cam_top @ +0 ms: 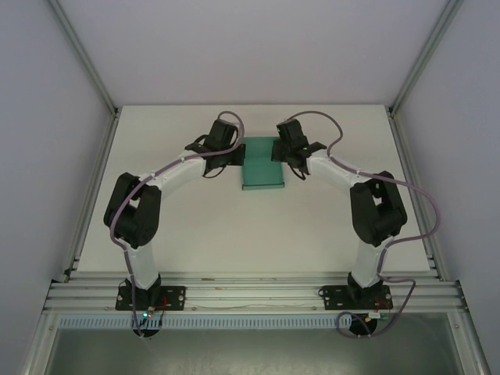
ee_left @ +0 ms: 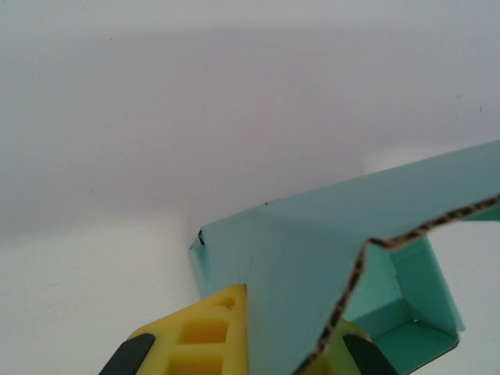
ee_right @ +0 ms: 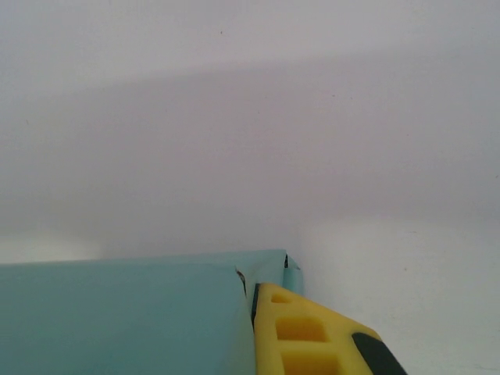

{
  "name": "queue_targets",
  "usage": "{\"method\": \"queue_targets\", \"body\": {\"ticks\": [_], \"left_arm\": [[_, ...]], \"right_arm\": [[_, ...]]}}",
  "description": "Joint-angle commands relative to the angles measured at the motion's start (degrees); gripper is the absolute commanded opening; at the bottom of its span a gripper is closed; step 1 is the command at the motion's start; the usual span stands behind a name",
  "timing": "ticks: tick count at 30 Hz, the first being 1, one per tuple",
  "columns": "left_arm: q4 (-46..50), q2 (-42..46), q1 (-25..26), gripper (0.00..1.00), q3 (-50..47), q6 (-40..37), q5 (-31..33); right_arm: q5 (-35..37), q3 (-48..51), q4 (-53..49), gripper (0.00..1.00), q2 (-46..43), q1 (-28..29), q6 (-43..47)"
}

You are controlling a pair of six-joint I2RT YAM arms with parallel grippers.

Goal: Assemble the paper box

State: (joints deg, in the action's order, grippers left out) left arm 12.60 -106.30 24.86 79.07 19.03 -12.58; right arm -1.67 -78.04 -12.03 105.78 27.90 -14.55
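Legible markings: none. I can read no text, label, brand, number or sign on any surface in my views.

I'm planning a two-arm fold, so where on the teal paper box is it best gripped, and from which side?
Probably its left and right edge panels, each pinched from its own side. The paper box is thin, wide card, so only its raised edges suit a pinch; the left gripper and right gripper are shut on it that way.
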Motion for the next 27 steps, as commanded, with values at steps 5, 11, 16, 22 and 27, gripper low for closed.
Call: {"method": "queue_targets", "body": {"ticks": [5, 11, 16, 22, 27], "left_arm": [[-5.8, -2.7, 1.5, 0.0, 2.3, 6.9, -1.7], [-11.6, -4.5, 2.9, 0.0, -2.8, 4.0, -0.2], [-10.7, -4.8, 3.0, 0.0, -4.6, 3.3, 1.9], [-13.5, -3.8, 3.1, 0.0, -9.7, 3.4, 1.1], [-15.4, -3.4, 3.2, 0.0, -12.7, 4.3, 0.0]], "right_arm": [[1.6, -0.1, 7.7, 0.01, -0.4, 2.8, -3.9], [4.2, 4.3, 13.6, 0.01, -0.4, 3.2, -1.1], [4.5, 7.5, 17.7, 0.01, 0.0, 3.3, 0.0], [4.6, 13.1, 22.7, 0.01, -0.8, 3.4, 1.2], [5.9, 17.7, 26.6, 0.01, -3.0, 4.8, 5.8]]}}
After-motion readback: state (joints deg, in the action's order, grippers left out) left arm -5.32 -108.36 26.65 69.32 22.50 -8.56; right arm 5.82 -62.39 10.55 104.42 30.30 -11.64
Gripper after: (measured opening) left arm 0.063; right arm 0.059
